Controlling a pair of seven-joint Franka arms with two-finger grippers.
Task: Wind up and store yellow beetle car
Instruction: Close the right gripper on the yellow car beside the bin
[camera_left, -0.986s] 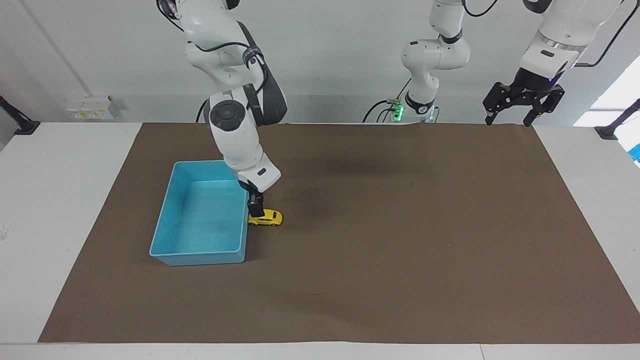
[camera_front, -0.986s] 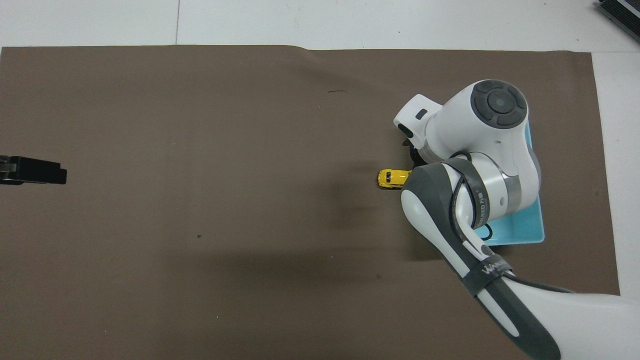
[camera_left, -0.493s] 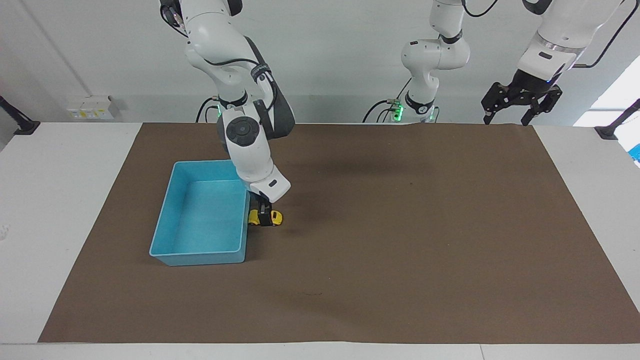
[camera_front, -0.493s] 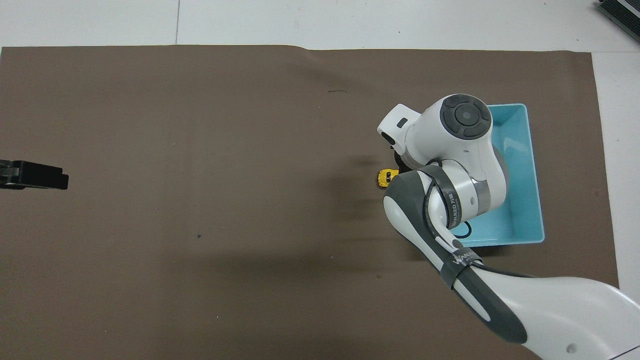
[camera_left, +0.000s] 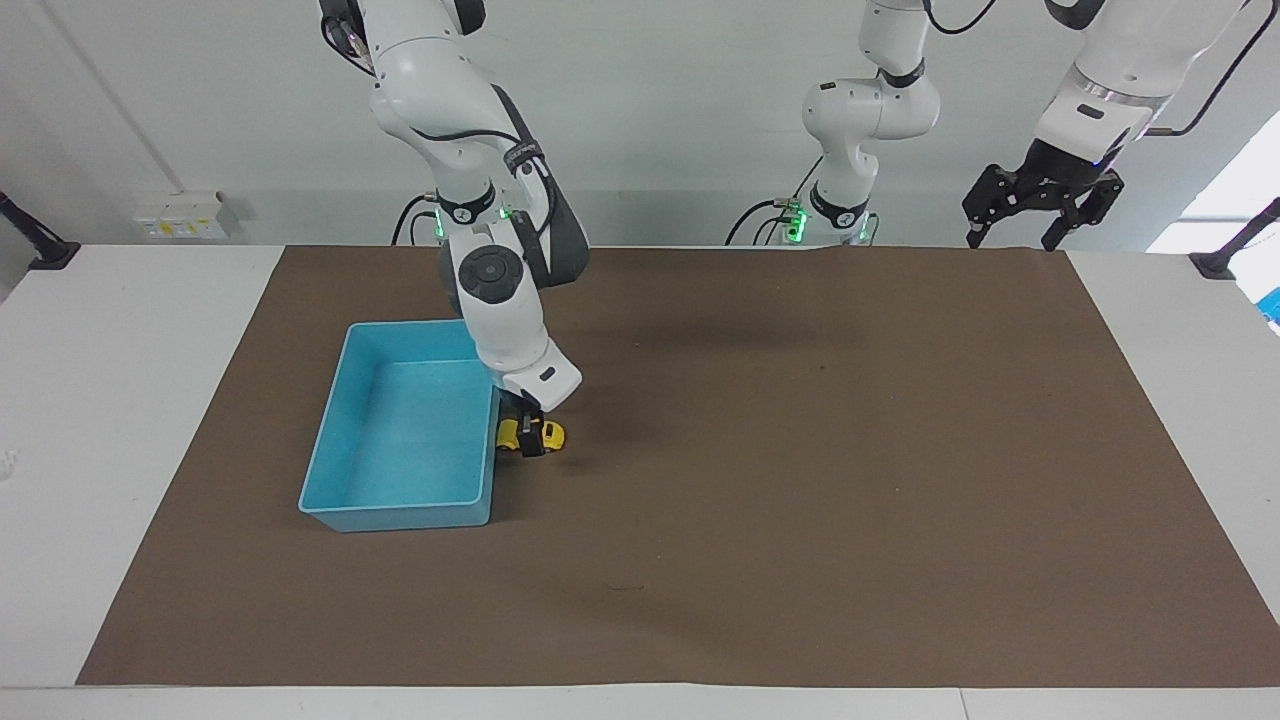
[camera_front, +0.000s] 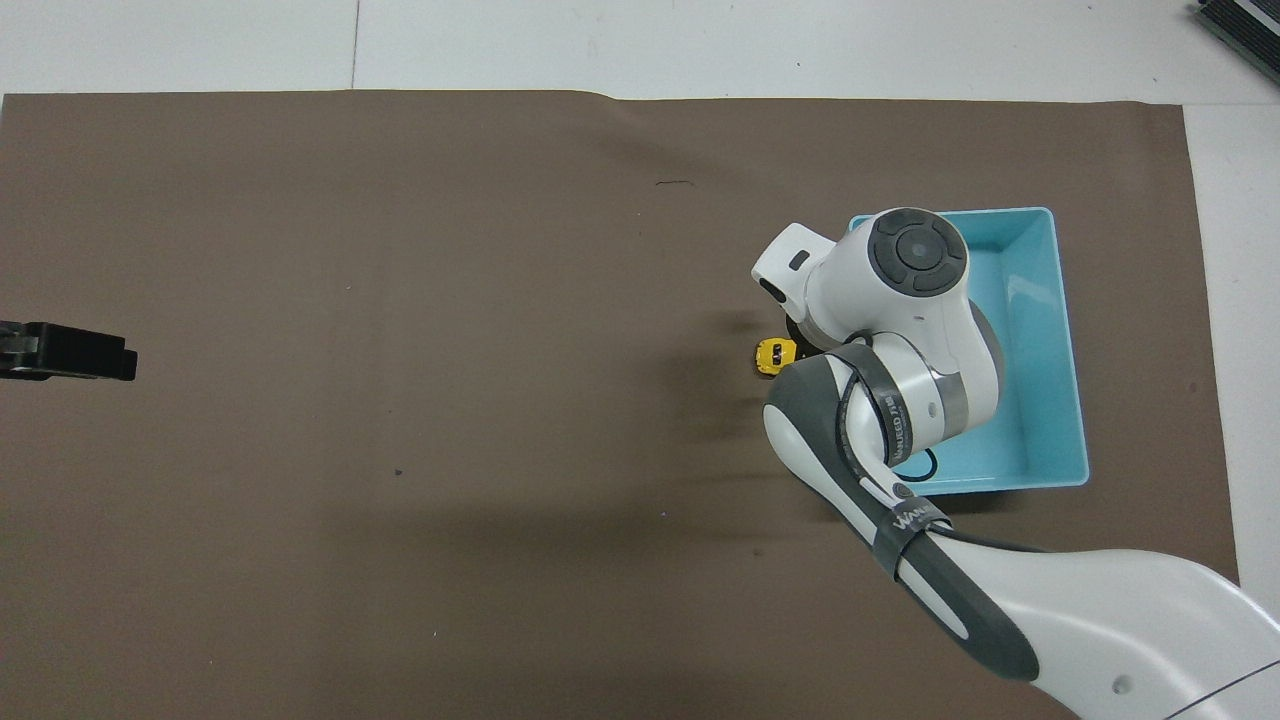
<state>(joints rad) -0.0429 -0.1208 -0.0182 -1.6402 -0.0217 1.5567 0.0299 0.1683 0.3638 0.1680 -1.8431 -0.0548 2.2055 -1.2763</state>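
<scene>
The right gripper (camera_left: 530, 437) is coming down with open fingers above the yellow beetle car (camera_left: 531, 436) on the mat beside the blue bin (camera_left: 400, 510), ready to grasp it, while the left gripper (camera_left: 1040, 205) waits open and raised.

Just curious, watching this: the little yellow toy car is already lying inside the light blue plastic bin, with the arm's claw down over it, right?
Not quite. In the facing view the little yellow toy car sits on the brown mat, beside the light blue plastic bin, not inside it. The right gripper is indeed down over it.
</scene>
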